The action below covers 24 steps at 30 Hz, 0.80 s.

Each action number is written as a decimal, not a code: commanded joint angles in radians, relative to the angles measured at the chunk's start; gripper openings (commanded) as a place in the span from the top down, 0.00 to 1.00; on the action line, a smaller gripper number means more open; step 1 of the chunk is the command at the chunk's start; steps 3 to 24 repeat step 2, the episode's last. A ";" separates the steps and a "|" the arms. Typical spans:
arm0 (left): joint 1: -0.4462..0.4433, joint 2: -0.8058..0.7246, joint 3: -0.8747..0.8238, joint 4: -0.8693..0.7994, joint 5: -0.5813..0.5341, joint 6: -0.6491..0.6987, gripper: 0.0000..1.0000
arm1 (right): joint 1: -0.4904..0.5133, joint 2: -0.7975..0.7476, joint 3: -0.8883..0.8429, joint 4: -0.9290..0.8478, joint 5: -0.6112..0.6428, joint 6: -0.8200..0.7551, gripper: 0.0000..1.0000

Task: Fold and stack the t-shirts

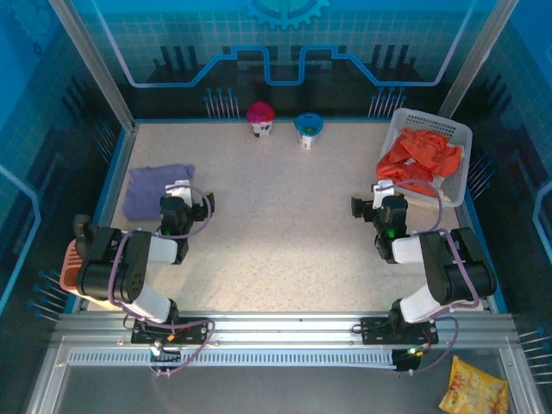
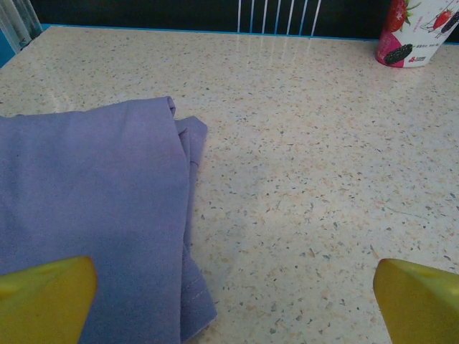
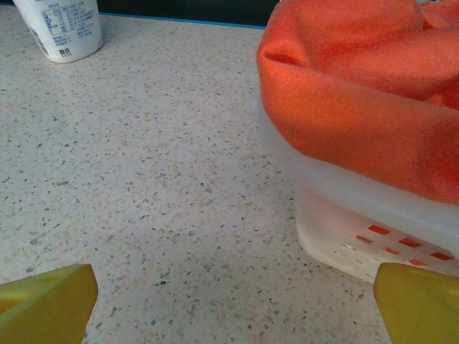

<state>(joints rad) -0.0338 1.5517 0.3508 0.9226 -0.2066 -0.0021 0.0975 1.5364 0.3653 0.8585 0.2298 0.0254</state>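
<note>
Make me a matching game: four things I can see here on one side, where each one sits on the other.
1 purple t-shirt
2 orange t-shirts
3 pink-lidded cup
4 yellow snack bag

A in the white basket
B far edge of the table
C left side of the table
D off the table, near right corner

Pairs: 1-C, 2-A, 3-B, 4-D

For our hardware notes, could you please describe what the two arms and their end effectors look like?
The left arm and right arm have black-and-white links with light purple cables looping alongside. The left end effector and right end effector have yellow fingertips.
</note>
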 commanded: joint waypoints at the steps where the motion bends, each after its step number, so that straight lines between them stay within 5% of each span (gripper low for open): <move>1: 0.007 0.004 0.016 0.032 -0.016 -0.022 0.01 | 0.008 0.005 0.014 0.074 0.050 -0.010 0.00; 24: 0.006 0.003 0.016 0.033 -0.016 -0.023 0.01 | 0.007 0.004 0.013 0.072 0.057 -0.007 0.00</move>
